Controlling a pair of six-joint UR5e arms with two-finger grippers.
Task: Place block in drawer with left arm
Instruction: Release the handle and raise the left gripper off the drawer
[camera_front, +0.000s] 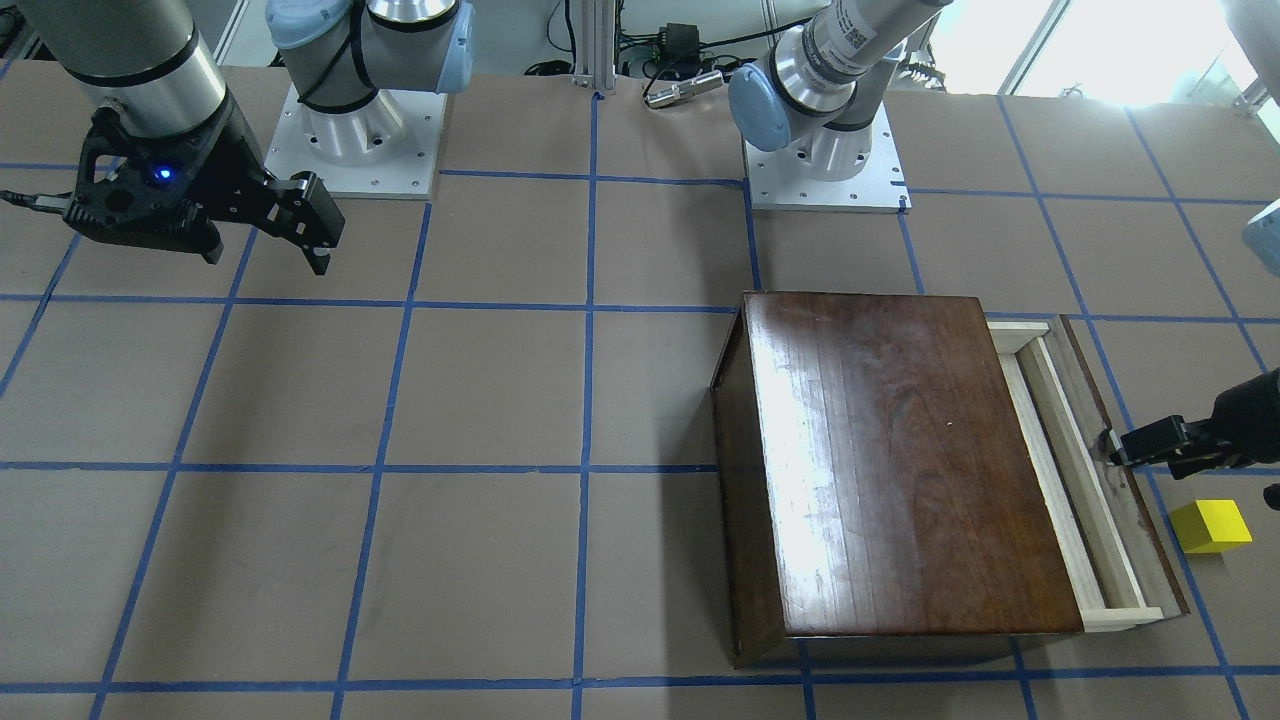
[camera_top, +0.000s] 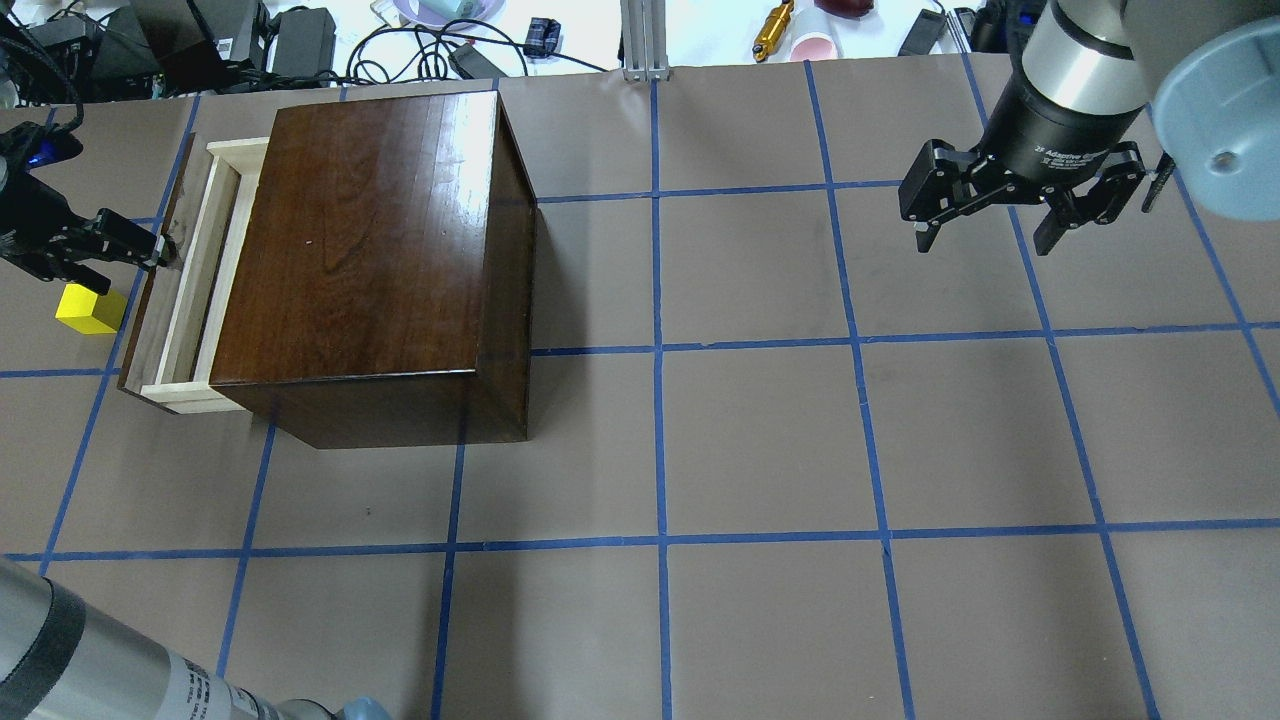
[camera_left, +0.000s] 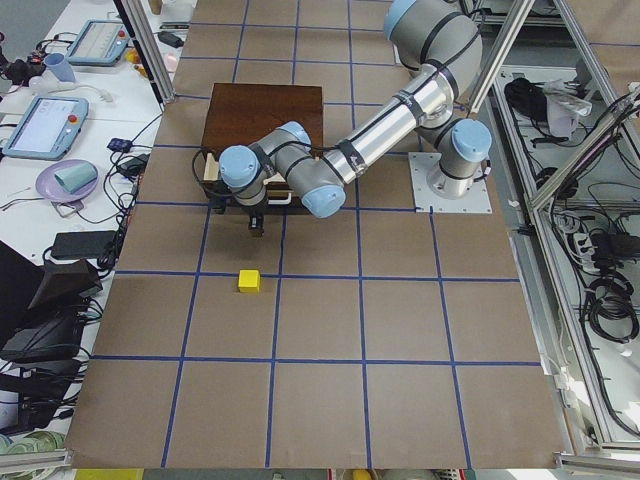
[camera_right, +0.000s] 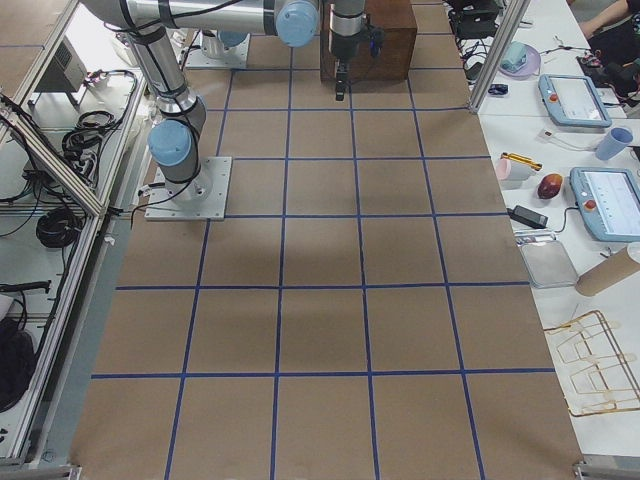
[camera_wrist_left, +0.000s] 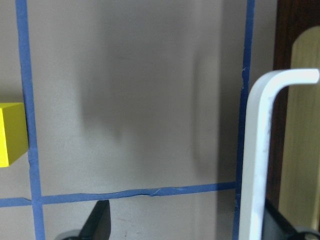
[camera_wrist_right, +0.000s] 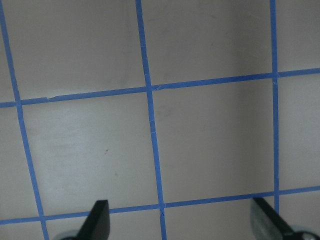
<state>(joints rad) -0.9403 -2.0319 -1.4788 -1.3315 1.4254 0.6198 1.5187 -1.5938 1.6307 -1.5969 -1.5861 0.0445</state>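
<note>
The yellow block (camera_front: 1210, 525) lies on the table just outside the drawer's front; it also shows in the overhead view (camera_top: 90, 308) and at the left edge of the left wrist view (camera_wrist_left: 11, 134). The drawer (camera_top: 190, 290) is pulled partly out of the dark-brown box (camera_top: 370, 240), and its pale inside looks bare. My left gripper (camera_top: 150, 250) is at the drawer's dark front panel. It is open, and the pale metal handle (camera_wrist_left: 255, 150) stands between its fingers, close to the right one. My right gripper (camera_top: 985, 240) hangs open and empty over the table, far from the box.
Blue tape lines grid the brown table. The arm bases (camera_front: 352, 140) stand at the robot's edge. Cables, cups and tools (camera_top: 430, 30) lie beyond the table's far edge. The box takes up the table's left part in the overhead view.
</note>
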